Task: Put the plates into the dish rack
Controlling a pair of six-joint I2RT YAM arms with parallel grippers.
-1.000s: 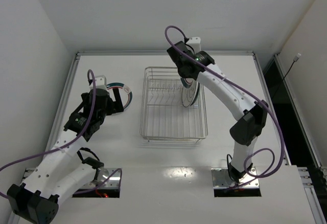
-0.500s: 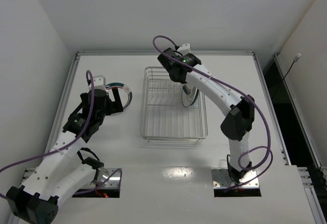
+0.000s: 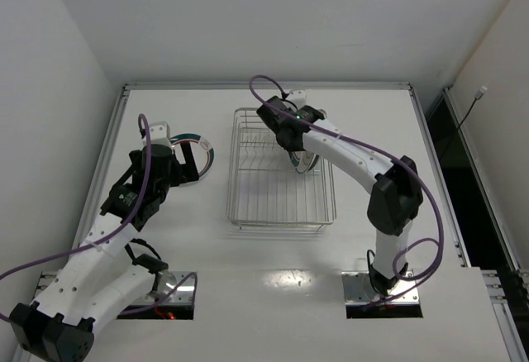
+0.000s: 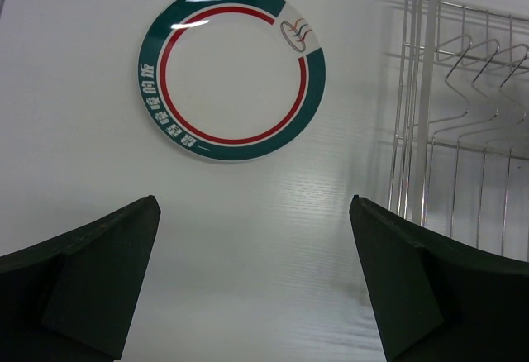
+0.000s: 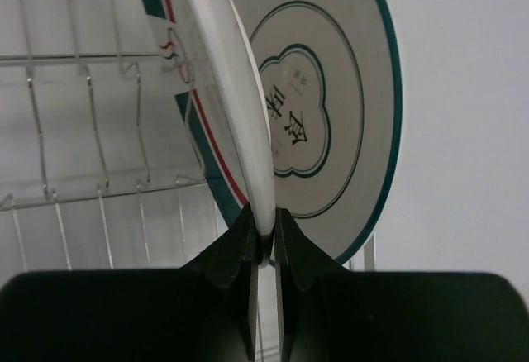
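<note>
The plate with the green and red rim [image 5: 216, 81] stands on edge and runs nearly edge-on up the middle of my right wrist view. My right claw [image 5: 263, 234] is clamped tight on the part of its rim nearest the camera, one finger on each face. Just behind it, toward the right of that view, the white plate with the dark green motif [image 5: 331, 122] stands upright. I cannot tell whether the two touch. Both sit over the upper right part of the dish rack [image 3: 248, 188] in the overhead view, and the rack's upright tines [image 5: 91, 122] show to the left of the held plate. I cannot tell whether the held plate is seated between any of them. A second banded plate [image 4: 231, 71] lies flat on the table [image 4: 91, 197] in the upper left of my left wrist view, apart from the rack wall at the right edge. My left claw [image 4: 254, 205] is spread as wide as it goes and grips nothing. It hovers above the table, below that plate in the frame.
</note>
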